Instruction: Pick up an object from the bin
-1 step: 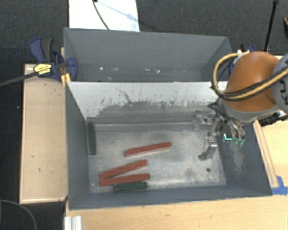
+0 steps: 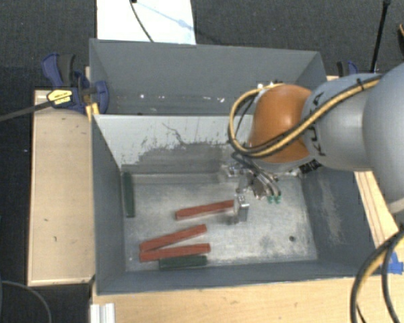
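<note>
- Claw [image 2: 241,210]: low in the bin [image 2: 209,69], at the right end of the upper red-brown stick [image 2: 200,212]. Whether it is released or clenched cannot be told.
- Step in hand, as judged: the grasp itself. The stick lies flat on the bin floor, not yet lifted.
- Next move calls for a firm closure across the narrow stick, then a straight rise, clear of the lower red-brown sticks [image 2: 173,238] and the dark green stick [image 2: 182,262].

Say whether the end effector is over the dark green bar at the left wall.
No: the end effector is by the upper reddish-brown bar's right end, far from the dark green bar.
</note>
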Robot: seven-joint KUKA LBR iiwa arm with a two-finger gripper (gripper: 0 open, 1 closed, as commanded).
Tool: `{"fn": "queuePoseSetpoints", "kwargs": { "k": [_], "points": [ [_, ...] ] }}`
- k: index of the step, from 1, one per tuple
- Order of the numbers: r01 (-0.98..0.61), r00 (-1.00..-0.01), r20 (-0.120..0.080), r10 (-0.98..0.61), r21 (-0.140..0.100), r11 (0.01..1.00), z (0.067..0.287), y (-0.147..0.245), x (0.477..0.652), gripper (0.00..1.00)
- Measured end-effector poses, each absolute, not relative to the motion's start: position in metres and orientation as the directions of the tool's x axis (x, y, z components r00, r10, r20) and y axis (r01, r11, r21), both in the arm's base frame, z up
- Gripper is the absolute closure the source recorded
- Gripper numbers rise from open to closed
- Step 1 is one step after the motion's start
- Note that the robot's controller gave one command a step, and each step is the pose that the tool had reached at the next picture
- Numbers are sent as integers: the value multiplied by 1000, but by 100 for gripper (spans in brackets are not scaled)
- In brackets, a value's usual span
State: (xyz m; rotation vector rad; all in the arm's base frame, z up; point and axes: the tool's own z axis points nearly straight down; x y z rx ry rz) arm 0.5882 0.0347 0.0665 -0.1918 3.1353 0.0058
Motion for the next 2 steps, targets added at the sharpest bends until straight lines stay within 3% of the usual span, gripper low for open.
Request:
{"fn": "queuePoseSetpoints", "kwargs": {
  "k": [1,2],
  "points": [
    [-117,-993,-4,-117,0,993,71,30,589,100],
    [-109,-994,-11,-109,1,994,217,55,576,100]
  ]
}}
